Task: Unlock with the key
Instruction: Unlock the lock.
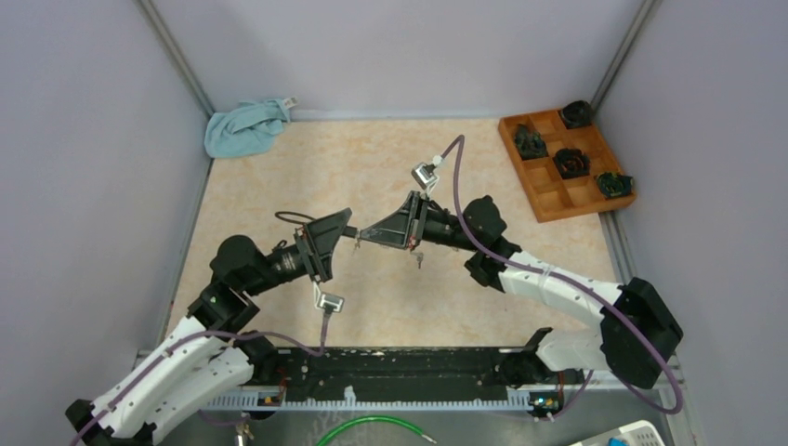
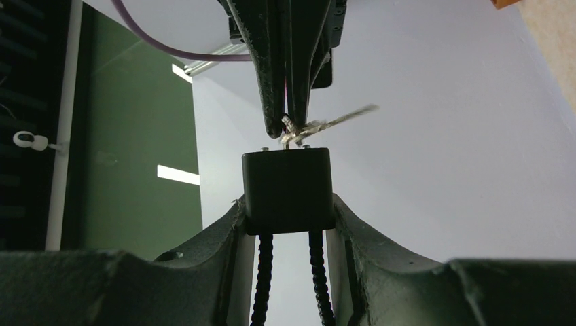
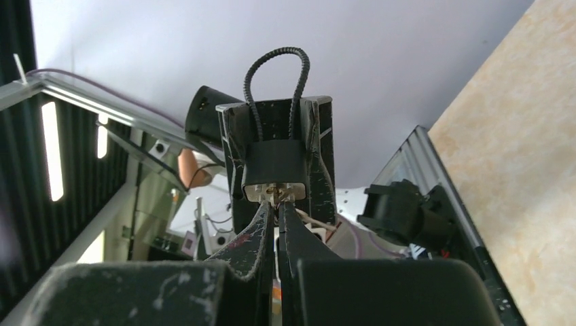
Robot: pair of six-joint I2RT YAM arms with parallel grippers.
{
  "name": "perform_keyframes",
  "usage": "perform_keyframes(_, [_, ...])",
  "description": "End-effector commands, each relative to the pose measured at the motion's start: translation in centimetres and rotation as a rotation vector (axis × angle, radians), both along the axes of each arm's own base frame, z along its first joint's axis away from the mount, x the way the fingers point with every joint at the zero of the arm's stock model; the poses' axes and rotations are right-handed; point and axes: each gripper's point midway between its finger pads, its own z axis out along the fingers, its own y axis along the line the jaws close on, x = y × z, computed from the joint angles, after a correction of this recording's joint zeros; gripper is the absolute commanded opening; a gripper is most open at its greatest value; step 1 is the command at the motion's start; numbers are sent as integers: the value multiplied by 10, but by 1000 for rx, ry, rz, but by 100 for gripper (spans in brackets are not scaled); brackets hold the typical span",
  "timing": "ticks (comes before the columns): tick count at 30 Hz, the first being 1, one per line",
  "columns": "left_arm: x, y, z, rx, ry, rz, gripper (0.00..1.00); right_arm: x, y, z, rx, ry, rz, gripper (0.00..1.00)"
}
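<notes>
A small black padlock (image 2: 288,190) with a ribbed cable shackle (image 3: 275,75) is held above the table, and my left gripper (image 2: 288,212) is shut on its body from both sides. My right gripper (image 3: 275,205) is shut on the key (image 2: 292,130). The key's tip sits at the keyhole face of the padlock (image 3: 274,166). A second key on the ring (image 2: 339,121) sticks out sideways. In the top view the two grippers meet tip to tip at mid-table: the left gripper (image 1: 342,232) and the right gripper (image 1: 367,237).
A wooden compartment tray (image 1: 546,200) holding dark objects stands at the back right. A blue cloth (image 1: 243,127) lies in the back left corner. Grey walls enclose the table on three sides.
</notes>
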Motion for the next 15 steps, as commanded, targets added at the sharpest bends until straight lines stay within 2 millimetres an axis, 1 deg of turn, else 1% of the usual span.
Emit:
perform_keyframes(1, [-26, -14, 7, 10, -106, -128, 0, -6, 0, 30, 93, 16, 54, 0])
perform_keyframes(2, [-26, -14, 7, 9, -108, -128, 0, -7, 1, 29, 89, 33, 66, 1])
perform_keyframes(3, [-26, -14, 8, 8, -106, -126, 0, -7, 1, 28, 89, 45, 78, 5])
perform_keyframes(5, [-25, -13, 10, -1, -97, -124, 0, -8, -1, 28, 88, 53, 84, 17])
perform_keyframes(6, [-25, -12, 11, -5, -91, -121, 0, -6, -3, 29, 87, 51, 73, 23])
perform_keyframes(9, [-24, -11, 11, -9, -66, -116, 0, -1, -11, 31, 61, 24, 15, 35])
perform_keyframes(12, [-23, -10, 11, -6, -46, -111, 0, 3, -20, 32, 23, -12, -40, 46])
perform_keyframes(14, [-22, -10, 10, -5, -20, -110, 0, 3, -25, 34, -1, -43, -61, 60])
perform_keyframes(15, [-22, -10, 9, -2, -1, -109, 0, 3, -26, 33, -27, -100, -84, 65])
